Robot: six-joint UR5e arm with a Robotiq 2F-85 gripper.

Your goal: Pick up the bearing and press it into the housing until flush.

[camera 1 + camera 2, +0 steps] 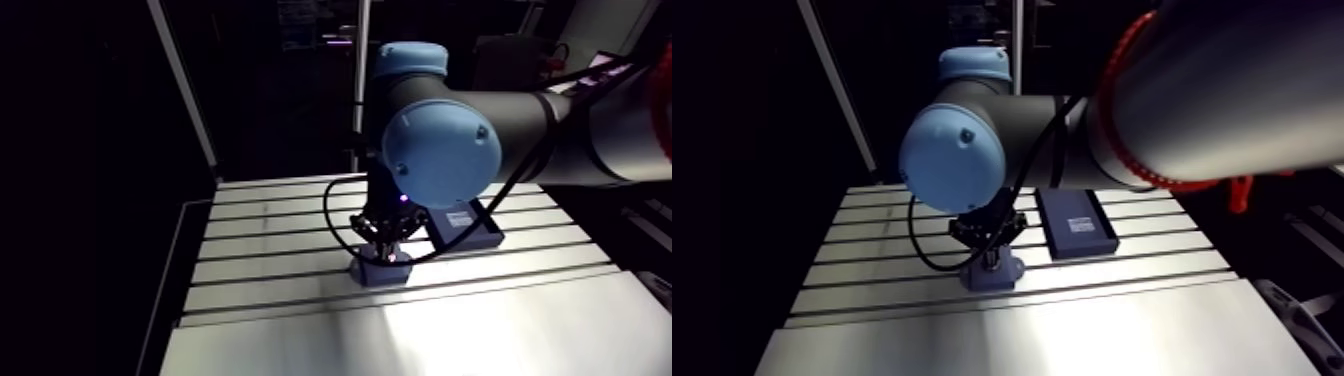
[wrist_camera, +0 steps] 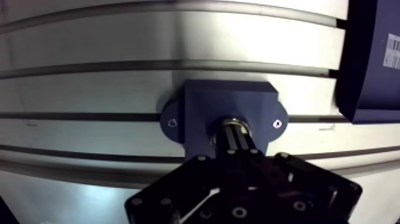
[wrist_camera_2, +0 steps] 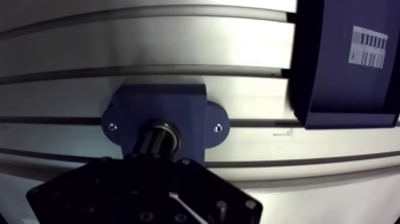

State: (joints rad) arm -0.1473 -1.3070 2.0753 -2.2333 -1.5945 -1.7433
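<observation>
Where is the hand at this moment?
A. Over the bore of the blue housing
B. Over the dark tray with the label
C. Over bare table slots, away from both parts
A: in the wrist view the hand points straight at the bore of the blue housing, where a metal ring shows at its tip, while the labelled tray lies off to one side.

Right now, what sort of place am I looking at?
Probably a robotics assembly test bench: a slotted aluminium table, a dark blue flanged housing block on it, and a dark blue labelled tray beside.
</observation>
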